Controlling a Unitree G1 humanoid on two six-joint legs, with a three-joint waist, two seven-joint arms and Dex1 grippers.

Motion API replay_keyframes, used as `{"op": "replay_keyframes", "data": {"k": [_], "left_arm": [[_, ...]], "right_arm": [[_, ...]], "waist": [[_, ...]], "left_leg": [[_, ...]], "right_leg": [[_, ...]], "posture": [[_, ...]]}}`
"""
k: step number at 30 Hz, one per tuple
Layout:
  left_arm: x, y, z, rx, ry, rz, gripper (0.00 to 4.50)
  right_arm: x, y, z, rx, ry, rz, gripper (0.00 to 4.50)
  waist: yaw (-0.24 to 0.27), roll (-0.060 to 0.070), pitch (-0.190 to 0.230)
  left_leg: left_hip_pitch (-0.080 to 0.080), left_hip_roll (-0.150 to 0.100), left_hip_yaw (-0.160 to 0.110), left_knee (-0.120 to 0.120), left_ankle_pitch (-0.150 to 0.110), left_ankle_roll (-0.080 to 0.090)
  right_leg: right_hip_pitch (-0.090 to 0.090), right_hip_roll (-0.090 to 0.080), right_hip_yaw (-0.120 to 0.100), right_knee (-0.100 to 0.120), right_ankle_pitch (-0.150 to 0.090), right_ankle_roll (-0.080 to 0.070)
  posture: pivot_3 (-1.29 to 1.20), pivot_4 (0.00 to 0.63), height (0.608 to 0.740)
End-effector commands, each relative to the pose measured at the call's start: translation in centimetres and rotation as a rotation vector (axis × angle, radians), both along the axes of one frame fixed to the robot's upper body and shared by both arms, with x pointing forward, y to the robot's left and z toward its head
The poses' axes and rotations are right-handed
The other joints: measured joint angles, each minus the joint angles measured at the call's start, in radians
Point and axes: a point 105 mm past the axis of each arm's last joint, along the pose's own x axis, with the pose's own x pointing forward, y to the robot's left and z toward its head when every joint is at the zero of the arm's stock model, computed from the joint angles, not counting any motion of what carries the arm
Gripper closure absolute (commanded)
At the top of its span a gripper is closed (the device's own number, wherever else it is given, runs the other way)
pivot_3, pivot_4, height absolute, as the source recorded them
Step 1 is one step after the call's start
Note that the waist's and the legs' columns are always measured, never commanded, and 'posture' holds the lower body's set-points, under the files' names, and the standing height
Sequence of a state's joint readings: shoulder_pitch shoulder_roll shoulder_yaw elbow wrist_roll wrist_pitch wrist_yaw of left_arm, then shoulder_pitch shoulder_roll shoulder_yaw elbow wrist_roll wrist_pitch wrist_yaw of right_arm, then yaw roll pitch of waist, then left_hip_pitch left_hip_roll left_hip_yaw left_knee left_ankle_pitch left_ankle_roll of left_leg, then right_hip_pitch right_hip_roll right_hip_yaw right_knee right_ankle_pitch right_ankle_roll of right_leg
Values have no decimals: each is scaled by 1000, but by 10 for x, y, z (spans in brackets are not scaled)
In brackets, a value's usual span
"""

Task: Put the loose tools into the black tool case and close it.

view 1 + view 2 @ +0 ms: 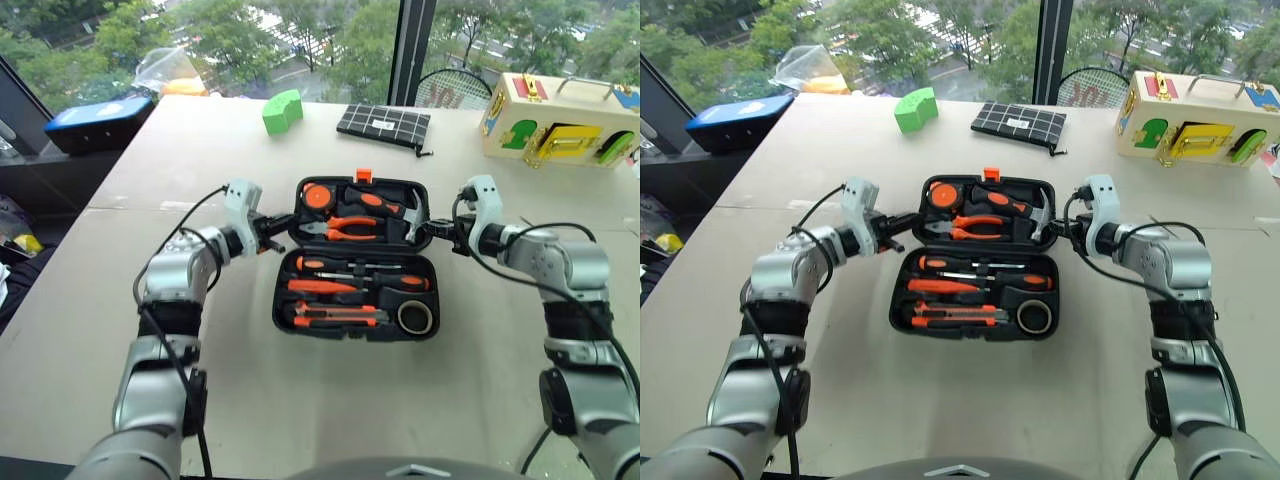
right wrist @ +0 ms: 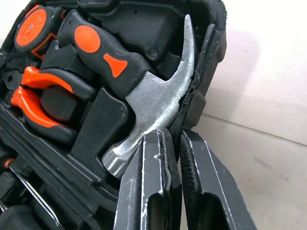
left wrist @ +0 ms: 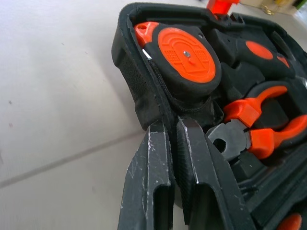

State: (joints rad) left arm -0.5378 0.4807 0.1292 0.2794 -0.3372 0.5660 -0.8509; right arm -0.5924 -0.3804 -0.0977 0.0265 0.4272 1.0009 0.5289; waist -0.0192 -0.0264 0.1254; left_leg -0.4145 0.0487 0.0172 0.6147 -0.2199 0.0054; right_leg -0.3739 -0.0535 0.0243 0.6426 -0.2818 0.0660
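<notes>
**A:** Where does the black tool case [image 1: 355, 258] lie, and in what state?

**B:** It lies open in the middle of the bench [image 1: 300, 400], lid half on the far side, tray half nearer the robot. A small orange latch [image 1: 363, 175] stands at the lid's far edge.

**A:** What sits in the lid half?

**B:** A round orange tape measure [image 1: 318, 196], orange-handled pliers [image 1: 345, 228] and a hammer [image 1: 385, 207], each in its moulded slot.

**A:** And the loose tools?

**B:** The loose tools [image 1: 340, 285] lie in the tray half: slim orange-and-black screwdrivers and flat knife-like pieces in rows, with a small dark round roll [image 1: 414, 318] in the near right corner.

**A:** How do the jaws stand?

**B:** The left gripper [image 3: 173, 143] is at the lid's left rim just below the tape measure, its jaws closed together; whether they pinch the rim cannot be told. The right gripper [image 2: 173, 143] is at the lid's right rim beside the hammer head, and its jaws are closed on that edge of the black tool case, the rim passing between them.

**A:** What else is on the bench?

**B:** Well beyond the case: a green block [image 1: 282, 111], a flat black white-gridded pouch [image 1: 384, 126], and a pale wooden box with coloured shapes [image 1: 560, 122]. A blue-lidded dark box [image 1: 98, 120] sits off the bench's far left corner.
</notes>
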Motion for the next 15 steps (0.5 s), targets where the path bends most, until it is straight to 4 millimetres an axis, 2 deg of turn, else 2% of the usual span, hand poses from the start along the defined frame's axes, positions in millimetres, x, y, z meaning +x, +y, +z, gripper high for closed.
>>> {"op": "replay_keyframes", "data": {"k": [1, 4, 7, 10, 15], "left_arm": [[-7, -29, 32, 39, -221, -121, 4500], [-5, -26, 41, 147, -379, -118, 4500], [-5, -24, 42, 249, -494, -133, 4500], [-8, -26, 39, 371, -624, -175, 4500], [-16, -24, 26, 482, -694, -245, 4500]], "right_arm": [[-3, 20, 68, 20, -345, 93, 4485], [-7, 19, 85, -30, -476, 109, 4485], [-15, 15, 87, -75, -523, 117, 4485], [-29, 9, 80, -117, -545, 132, 4485], [-51, -6, 55, -190, -520, 119, 4485]], "waist": [[7, 0, 1], [16, 1, 3], [18, 0, 2], [27, -1, 1], [30, -2, 1]], "left_leg": [[0, 0, 1, 0, 0, 0], [-1, 0, 1, 3, 2, -2], [-1, -1, 2, 4, 2, -3], [-1, -1, 1, 2, 2, -3], [-1, 0, 2, 2, 2, -3]], "right_leg": [[-1, 0, 0, -2, 0, 0], [-1, 0, 1, -2, 0, 0], [-1, 0, 2, -2, 0, 0], [-1, 0, 2, -2, 0, 0], [-1, 0, 2, -2, 0, 0]], "posture": [[0, 150, 740], [0, 150, 740], [0, 150, 740], [0, 150, 740], [0, 150, 740]]}}
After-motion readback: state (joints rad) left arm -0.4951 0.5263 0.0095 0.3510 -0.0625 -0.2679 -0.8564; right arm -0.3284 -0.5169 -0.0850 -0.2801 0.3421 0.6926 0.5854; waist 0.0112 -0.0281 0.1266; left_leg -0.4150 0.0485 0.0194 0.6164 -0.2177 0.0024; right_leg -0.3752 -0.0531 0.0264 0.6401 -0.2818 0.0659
